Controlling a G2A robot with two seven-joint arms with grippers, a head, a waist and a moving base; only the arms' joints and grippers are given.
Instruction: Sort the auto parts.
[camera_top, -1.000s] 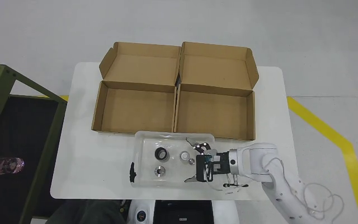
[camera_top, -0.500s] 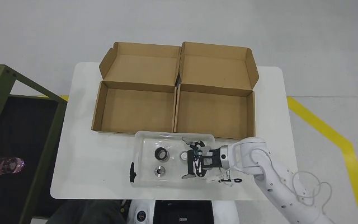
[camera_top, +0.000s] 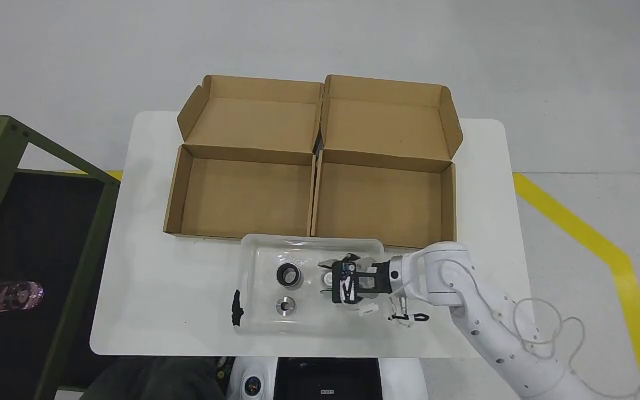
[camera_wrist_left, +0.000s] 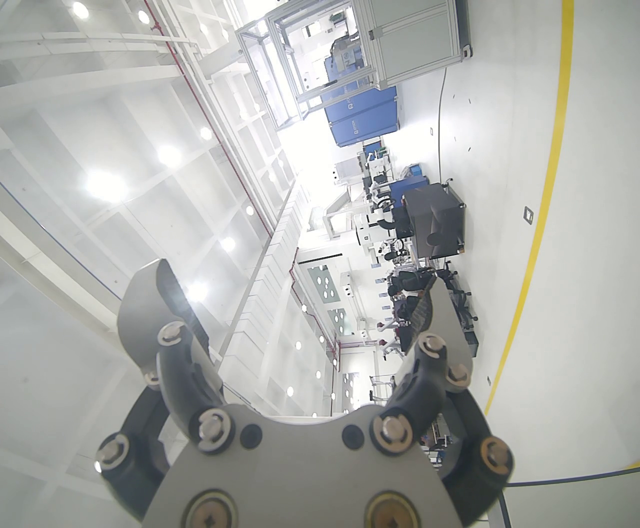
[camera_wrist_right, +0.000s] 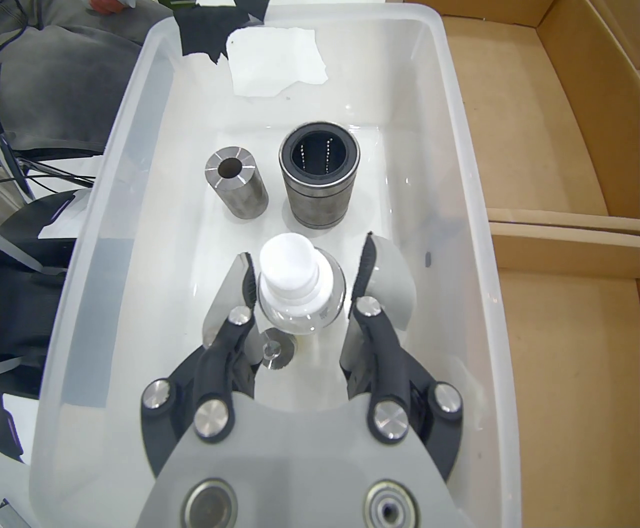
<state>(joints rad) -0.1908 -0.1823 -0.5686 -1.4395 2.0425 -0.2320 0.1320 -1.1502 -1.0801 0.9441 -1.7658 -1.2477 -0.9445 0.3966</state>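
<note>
Bin (camera_top: 310, 238) sits at the tabletop (camera_top: 150, 250) front edge, with left box (camera_top: 240, 195) and right box (camera_top: 385, 200) side by side just behind it. In the bin, bearing (camera_top: 290, 273) is behind sleeve (camera_top: 285, 306). Capped part (camera_wrist_right: 290, 272) is right of both, between the spread fingers of the right end effector (camera_wrist_right: 306, 252).

white-capped clear part (camera_wrist_right: 292, 280), black-rimmed bearing (camera_wrist_right: 319, 175) and small steel bushing (camera_wrist_right: 235, 182) stand upright in clear bin (camera_wrist_right: 450, 150).

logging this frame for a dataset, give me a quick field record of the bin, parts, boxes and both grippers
boxes: cardboard box beside a second cardboard box, lids open
bin: clear plastic, in front of the boxes
parts in bin: white-capped clear part, large bearing, small steel sleeve
right gripper: open, fingers either side of the white-capped clear part
left gripper: open, empty, facing the room
</note>
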